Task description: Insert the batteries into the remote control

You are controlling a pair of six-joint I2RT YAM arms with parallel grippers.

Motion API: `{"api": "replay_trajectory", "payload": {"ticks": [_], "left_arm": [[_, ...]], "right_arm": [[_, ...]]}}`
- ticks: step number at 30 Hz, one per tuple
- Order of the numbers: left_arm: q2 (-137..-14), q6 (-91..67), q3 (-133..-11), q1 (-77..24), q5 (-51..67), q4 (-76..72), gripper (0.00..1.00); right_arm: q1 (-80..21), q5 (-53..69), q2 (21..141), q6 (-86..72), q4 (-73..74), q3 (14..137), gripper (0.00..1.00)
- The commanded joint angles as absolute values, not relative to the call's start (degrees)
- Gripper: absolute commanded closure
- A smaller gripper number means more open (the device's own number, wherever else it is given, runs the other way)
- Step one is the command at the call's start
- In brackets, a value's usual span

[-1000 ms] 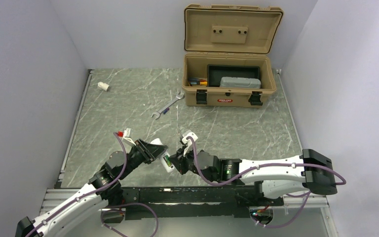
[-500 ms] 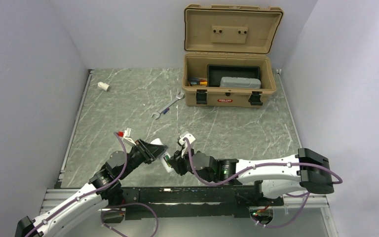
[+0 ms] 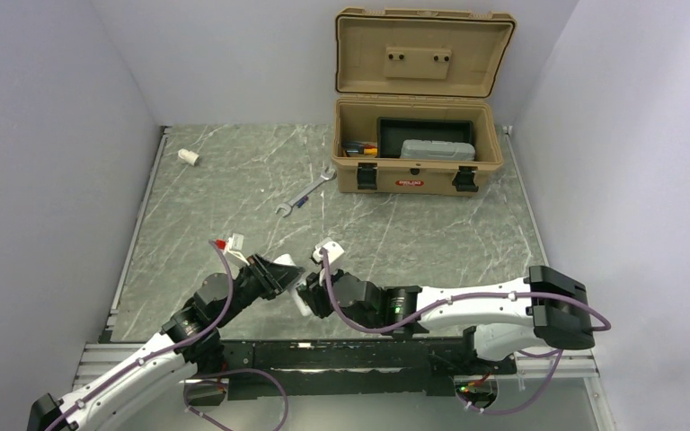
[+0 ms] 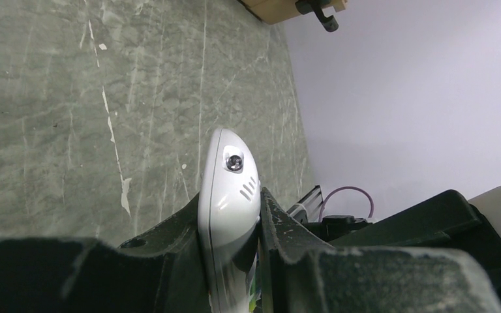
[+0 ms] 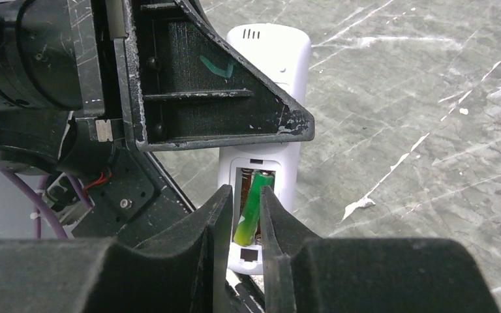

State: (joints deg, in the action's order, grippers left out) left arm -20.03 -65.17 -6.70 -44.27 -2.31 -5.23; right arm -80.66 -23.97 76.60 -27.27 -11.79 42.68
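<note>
Here, the right gripper [image 5: 244,192] is parted over a slim green battery [image 5: 249,215], tilted; pushing may jam it in the white plastic remote control [image 4: 229,169] the left gripper [image 4: 230,195] clamps.

The remote control [image 5: 271,59] is smooth, glossy white plastic; the battery [image 5: 250,210] wears a shiny green wrap. The right claw [image 5: 244,195] and left claw [image 4: 229,202] are grainy matt black plastic, scuffed pale at the edges. The desk [image 5: 430,98] looks like matt veined stone

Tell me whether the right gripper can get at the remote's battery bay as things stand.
Likely yes. The left gripper clamps the remote farther up its body, leaving the open battery bay uncovered, and the right gripper is parted just over a battery angled into it.
</note>
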Motion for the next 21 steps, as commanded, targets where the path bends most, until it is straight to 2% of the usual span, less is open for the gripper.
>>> {"api": "replay_trajectory", "payload": {"ticks": [1, 8, 21], "left_arm": [[-19.30, -63.84, -9.77, -44.25, -3.34, -5.80, 1.00], [-18.82, -63.11, -10.84, -44.27, -4.03, -3.94, 1.00], [-18.80, -62.57, -11.51, -44.23, -4.23, -3.09, 1.00]], "right_arm": [[-80.54, -24.97, 77.87, -28.33, -10.31, 45.81, 0.75], [-80.54, -25.22, 79.42, -29.75, -8.21, 46.77, 0.77], [-80.58, -23.72, 82.45, -30.41, -6.11, 48.97, 0.85]]}}
